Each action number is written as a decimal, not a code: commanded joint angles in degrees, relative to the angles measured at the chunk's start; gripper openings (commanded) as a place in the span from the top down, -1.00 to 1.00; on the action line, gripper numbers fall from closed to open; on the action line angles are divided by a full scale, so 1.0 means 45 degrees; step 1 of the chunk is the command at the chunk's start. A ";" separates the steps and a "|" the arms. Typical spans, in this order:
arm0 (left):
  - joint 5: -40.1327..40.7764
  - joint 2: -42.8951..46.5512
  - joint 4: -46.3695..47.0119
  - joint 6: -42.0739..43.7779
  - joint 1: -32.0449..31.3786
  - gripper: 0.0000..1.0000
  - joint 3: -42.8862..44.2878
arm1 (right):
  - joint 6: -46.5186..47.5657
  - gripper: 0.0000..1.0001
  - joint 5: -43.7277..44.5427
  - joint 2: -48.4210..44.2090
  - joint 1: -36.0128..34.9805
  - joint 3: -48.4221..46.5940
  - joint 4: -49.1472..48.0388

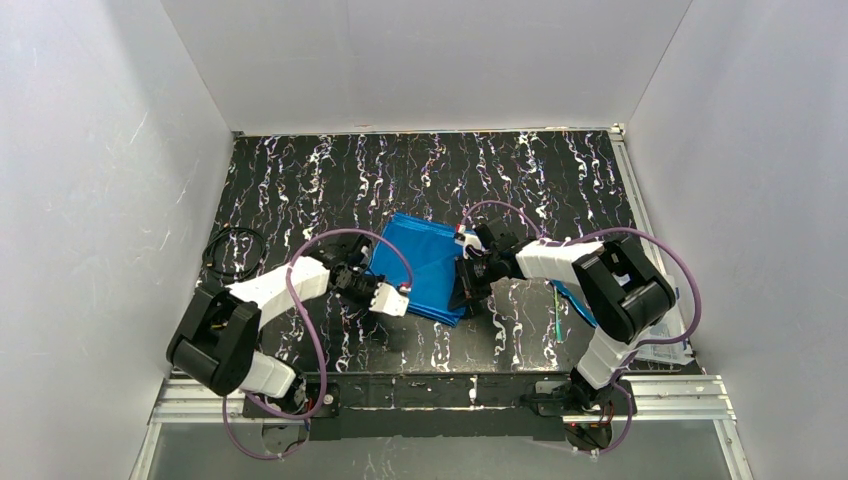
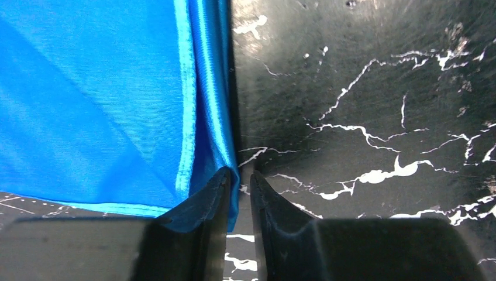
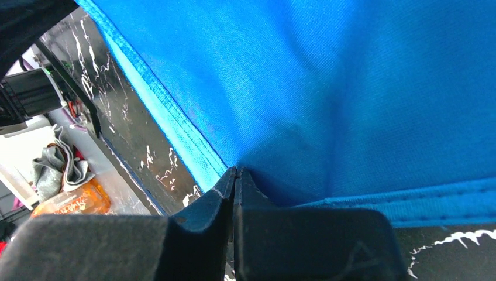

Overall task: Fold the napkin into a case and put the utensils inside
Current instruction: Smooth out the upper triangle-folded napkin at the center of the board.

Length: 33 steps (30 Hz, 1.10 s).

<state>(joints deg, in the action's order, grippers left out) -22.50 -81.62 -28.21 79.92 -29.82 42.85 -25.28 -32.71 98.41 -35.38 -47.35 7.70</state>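
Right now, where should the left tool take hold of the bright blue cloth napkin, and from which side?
The corner nearest the left tool, where the doubled edge meets the stitched hem. The bright blue cloth napkin is thin, layered and low on the black marbled table, so probably slide in low from its left side, one finger under.

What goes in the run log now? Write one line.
napkin: on table | left gripper: slightly open at napkin edge | right gripper: shut on napkin | utensils: on table, outside napkin
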 commanded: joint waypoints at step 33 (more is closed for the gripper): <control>-0.0029 0.3998 0.4994 -0.0870 0.0437 -0.04 -0.3716 | -0.3582 0.86 -0.0428 0.4426 -0.2937 -0.4714 -0.3283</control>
<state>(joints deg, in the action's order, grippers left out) -20.80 -62.28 -10.24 73.60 -28.75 26.35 -40.47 -34.83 117.78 -48.71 -67.88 -4.03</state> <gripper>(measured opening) 0.513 0.076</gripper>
